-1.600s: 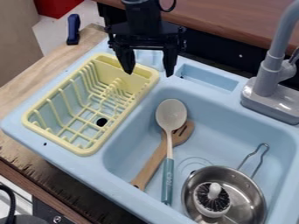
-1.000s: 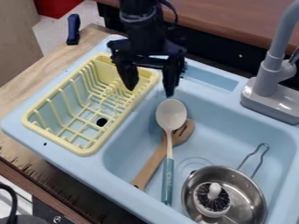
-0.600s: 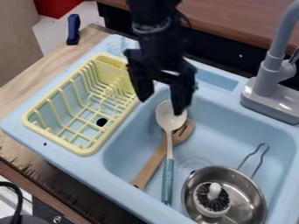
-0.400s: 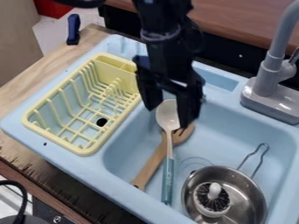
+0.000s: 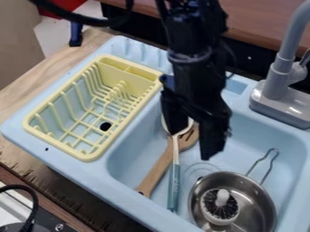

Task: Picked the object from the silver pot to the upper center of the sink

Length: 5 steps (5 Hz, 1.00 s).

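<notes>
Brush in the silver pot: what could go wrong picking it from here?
The open hand may bump the teal-handled spoon, partly hidden behind one finger. The pot surrounds the brush, so a finger could catch its rim. The knob on top looks small, so a grip might slip.

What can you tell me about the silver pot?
The pot is round, shallow and shiny like steel, with a looped wire handle pointing up and away toward the tap. It sits upright in the near right part of the blue sink, and a round brush with dark bristles and a white knob lies inside it.
</notes>
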Tool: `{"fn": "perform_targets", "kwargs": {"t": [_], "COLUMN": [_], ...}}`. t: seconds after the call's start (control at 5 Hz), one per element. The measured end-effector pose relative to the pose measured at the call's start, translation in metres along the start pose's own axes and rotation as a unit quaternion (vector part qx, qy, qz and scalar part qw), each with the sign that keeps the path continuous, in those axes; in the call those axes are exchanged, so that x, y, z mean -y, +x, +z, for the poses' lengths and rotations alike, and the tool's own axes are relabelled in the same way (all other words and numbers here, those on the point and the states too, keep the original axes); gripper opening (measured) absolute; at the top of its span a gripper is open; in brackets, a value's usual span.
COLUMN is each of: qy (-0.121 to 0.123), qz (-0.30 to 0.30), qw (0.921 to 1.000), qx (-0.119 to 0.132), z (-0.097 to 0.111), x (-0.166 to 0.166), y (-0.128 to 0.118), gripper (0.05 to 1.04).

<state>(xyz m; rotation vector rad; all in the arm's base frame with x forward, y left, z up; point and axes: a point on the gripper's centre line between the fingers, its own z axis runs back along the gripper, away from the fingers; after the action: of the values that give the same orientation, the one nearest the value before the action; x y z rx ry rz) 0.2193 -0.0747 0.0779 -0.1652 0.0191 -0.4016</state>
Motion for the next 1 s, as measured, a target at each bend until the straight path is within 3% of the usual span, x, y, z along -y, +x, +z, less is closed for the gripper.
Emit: {"fn": "perform_targets", "kwargs": {"t": [0.6,1.0], "qy": [0.008,0.006], "qz": [-0.06,-0.058], "qw": [0.9979,0.9981], "qx": [-0.021,-0.022], "z": [-0.044,-0.054], "x": [0.031,0.033], "y": [-0.008,-0.005], "gripper": [1.001,1.001]}}
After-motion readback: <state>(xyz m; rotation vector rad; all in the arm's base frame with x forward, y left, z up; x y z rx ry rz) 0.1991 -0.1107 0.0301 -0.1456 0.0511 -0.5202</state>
